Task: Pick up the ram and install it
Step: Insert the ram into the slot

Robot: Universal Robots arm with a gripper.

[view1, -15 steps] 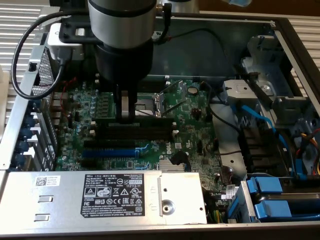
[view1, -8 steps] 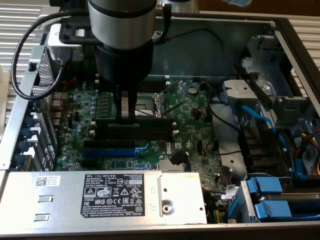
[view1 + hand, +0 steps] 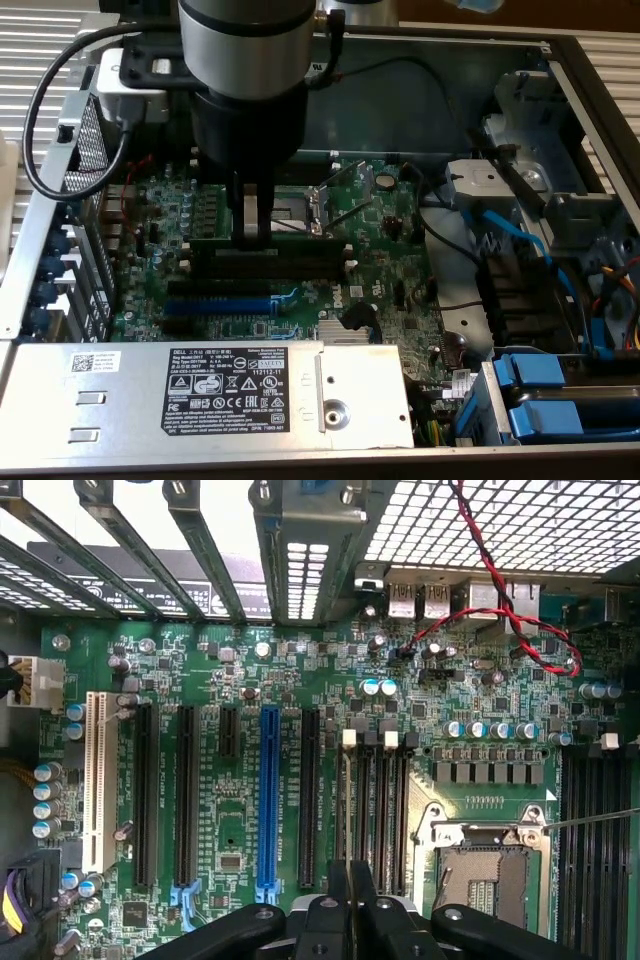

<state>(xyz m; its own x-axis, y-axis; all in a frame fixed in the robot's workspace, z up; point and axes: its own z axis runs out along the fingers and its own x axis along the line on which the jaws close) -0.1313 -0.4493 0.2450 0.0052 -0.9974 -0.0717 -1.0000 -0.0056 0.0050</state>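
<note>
Fingers (image 3: 338, 905) of gripper (image 3: 250, 235) seen closed, pinched on upper edge of ram (image 3: 305, 243). Ram held upright, aligned lengthwise at memory slots (image 3: 385, 810) beside CPU socket (image 3: 490, 875). Pick-up judged done; full seating not confirmed (state of end clips cannot be told).
</note>
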